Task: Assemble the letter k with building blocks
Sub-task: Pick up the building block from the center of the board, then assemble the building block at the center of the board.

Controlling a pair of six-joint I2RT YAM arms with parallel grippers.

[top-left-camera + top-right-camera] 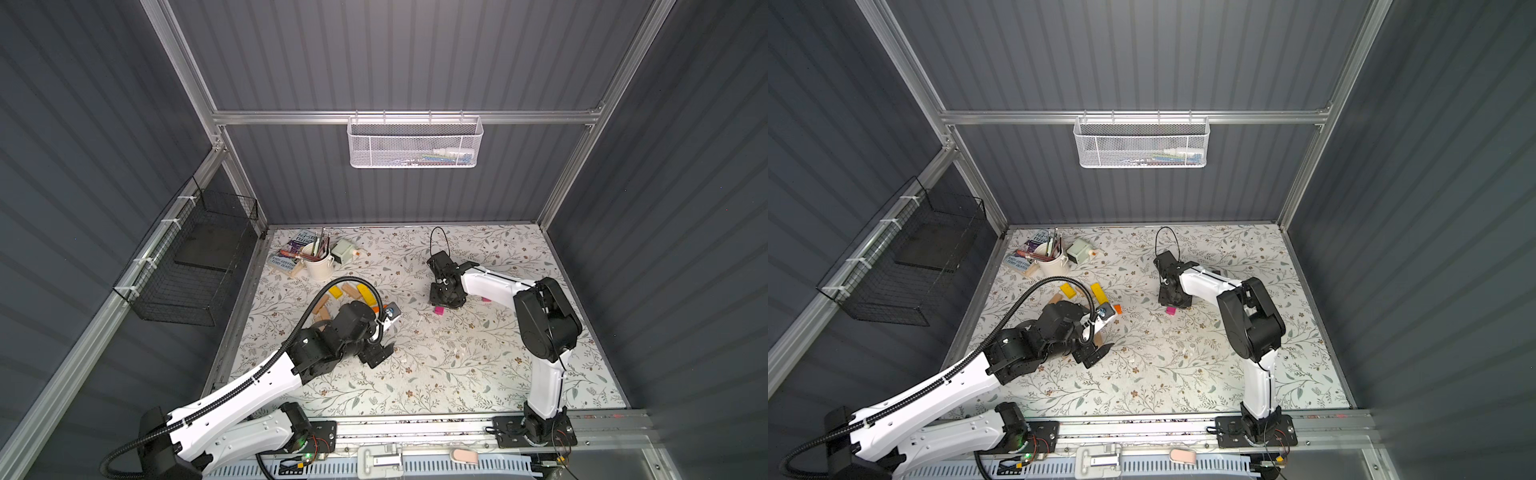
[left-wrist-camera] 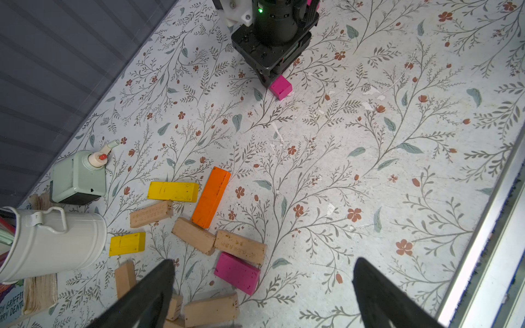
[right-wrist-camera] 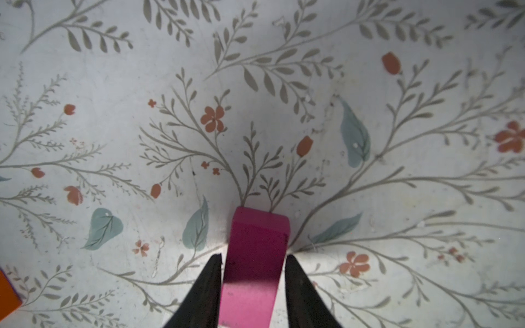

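Right gripper [image 3: 252, 257] is down on the floral table [image 3: 397, 113], astride a lone pink block [image 3: 258, 235]. The block lies flat, well apart from the white cup [image 1: 318, 266], out past the pile toward the table's middle; it also shows in both top views [image 1: 439, 311] [image 1: 1170, 310]. The jaws stand close along its two long sides. One seems to touch and a sliver of table shows at the other, so I cannot tell if the pinch is made. Left gripper [image 2: 264, 260] is spread wide and empty, hanging over the pile just beside the cup: an orange block [image 2: 211, 197], two yellow blocks [image 2: 173, 191] [image 2: 127, 243], a second pink block [image 2: 237, 273] and several tan blocks [image 2: 241, 246]. No K shape is laid out anywhere in view, so my guess is the build is at its start and this is a first pick-up. To do it well, seat both pads square on the long sides near the block's middle and confirm contact before lifting. Rise straight so the block does not pivot or drag, and keep it level. The left arm should stay over the pile, out of the way. Writing: one tan block [image 2: 151, 213] is stamped "26", another [image 2: 211, 309] seems to read "10". The book [image 2: 11, 306] under the cup shows part of "GRIFFI…" and "DENTO…". Other stamps on the tan blocks are too faint to read.
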